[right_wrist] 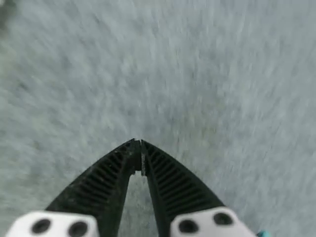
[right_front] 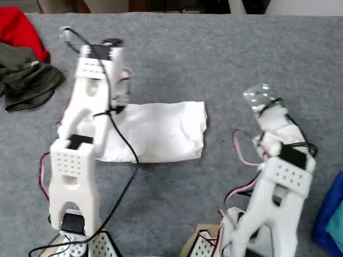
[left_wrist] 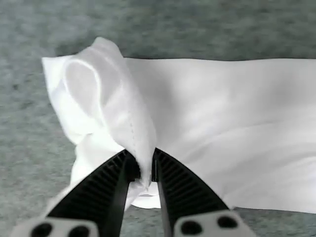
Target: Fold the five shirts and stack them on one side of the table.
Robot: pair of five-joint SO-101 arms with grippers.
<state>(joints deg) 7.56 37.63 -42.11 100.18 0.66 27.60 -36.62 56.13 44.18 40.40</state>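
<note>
Left claw (left_wrist: pixel 144 173): clamped on white shirt's (left_wrist: pixel 222 118) raised end; shirt's length runs toward empty, closed right claw (right_wrist: pixel 141 157).

A soft grey fuzzy mat (right_front: pixel 214 53) is lying flat and spreading from edge to edge. Behind its far edge, some dark brown wooden furniture (right_front: pixel 134 5) is standing. A plain white thing (right_front: pixel 300 6) is sitting near it, off to one side.
</note>
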